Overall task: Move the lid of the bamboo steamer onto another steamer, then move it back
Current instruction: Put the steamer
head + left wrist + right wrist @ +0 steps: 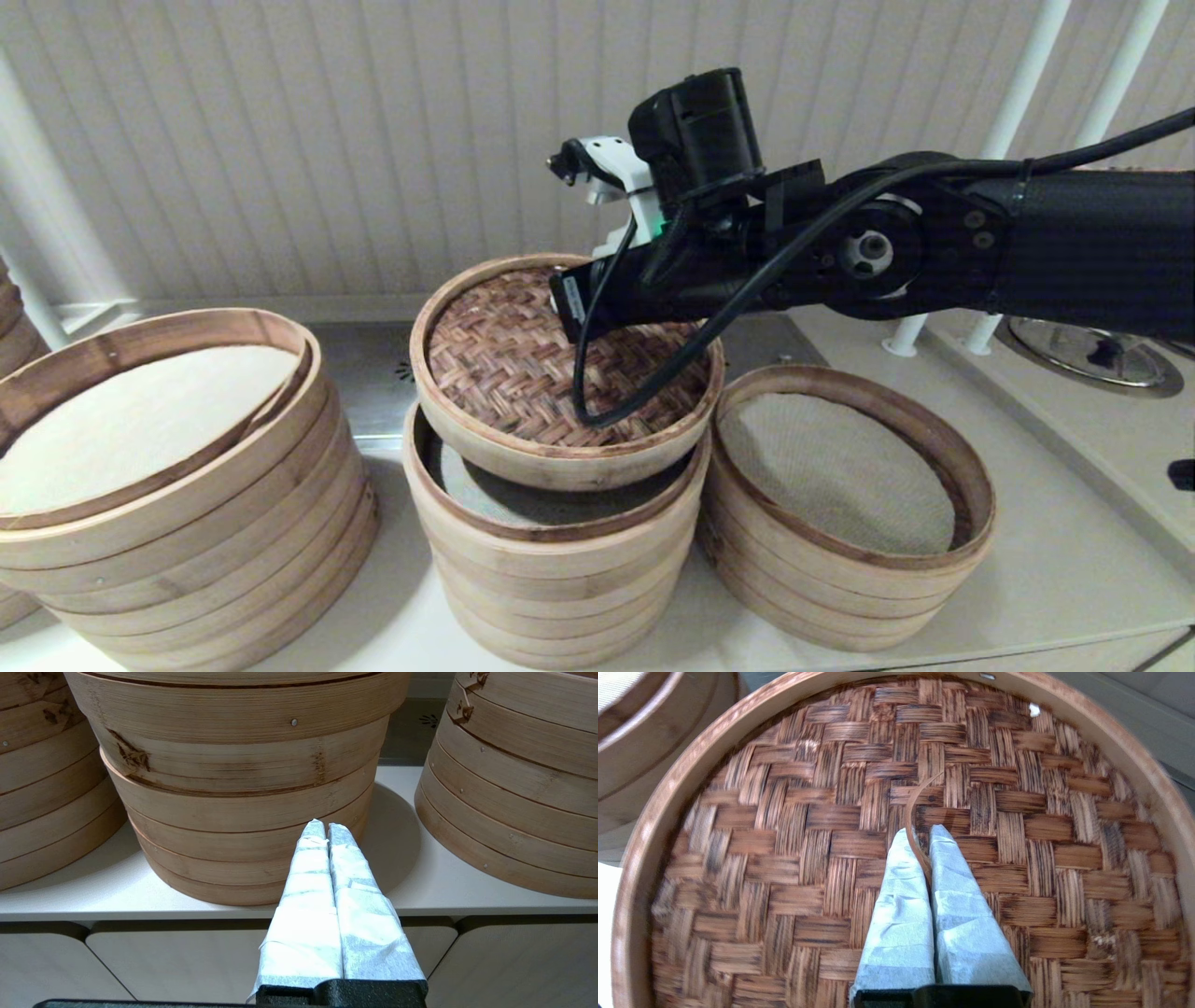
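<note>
One lid [523,373], four steamer stacks [551,560]

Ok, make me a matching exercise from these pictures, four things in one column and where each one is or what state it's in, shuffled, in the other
Things:
1. bamboo steamer lid
2. right gripper
3. left gripper
4. another steamer

Places or states:
A. shut on nothing, low in front of the counter
B. lifted and tilted above the middle stack
C. uncovered, mesh liner showing, on the robot's right
D. pinching the thin handle loop on the woven top

Pairs: 1-B, 2-D, 3-A, 4-C
</note>
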You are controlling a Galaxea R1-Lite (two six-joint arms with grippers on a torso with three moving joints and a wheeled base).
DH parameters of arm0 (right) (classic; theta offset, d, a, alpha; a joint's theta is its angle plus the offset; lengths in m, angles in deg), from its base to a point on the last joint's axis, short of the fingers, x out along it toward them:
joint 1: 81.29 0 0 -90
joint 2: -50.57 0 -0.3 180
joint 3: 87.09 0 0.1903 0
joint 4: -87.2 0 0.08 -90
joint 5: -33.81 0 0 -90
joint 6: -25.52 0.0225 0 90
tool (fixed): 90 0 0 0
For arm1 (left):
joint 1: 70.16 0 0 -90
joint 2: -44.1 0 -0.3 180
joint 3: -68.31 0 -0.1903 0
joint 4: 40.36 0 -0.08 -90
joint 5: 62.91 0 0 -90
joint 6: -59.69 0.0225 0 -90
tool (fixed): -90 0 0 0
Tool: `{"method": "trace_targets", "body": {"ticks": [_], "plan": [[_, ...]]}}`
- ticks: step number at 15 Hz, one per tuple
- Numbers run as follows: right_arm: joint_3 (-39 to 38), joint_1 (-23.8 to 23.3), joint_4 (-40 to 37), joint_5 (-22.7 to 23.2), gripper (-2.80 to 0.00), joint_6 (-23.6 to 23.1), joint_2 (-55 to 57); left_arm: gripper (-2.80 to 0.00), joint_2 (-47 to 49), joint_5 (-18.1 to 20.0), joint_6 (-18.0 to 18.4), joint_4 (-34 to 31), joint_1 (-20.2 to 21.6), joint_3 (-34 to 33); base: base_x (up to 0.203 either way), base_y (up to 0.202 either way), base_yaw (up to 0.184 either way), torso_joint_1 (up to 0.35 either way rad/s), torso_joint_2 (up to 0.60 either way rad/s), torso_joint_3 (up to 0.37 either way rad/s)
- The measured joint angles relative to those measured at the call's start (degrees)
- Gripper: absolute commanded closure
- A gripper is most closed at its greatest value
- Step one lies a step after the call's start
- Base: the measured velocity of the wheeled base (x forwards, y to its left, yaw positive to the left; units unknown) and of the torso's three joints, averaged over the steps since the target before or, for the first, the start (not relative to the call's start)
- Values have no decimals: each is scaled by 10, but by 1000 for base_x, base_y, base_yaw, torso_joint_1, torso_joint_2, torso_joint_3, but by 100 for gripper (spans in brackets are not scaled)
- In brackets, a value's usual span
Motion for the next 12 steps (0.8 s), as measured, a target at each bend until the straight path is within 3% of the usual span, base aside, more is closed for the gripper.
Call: {"method": "trace_targets", "body": {"ticks": [12], "plan": [[-1, 21, 0, 0, 0, -3, 8, 0, 0, 0, 0, 0, 0, 0, 0, 0, 0, 0, 0, 0]]}}
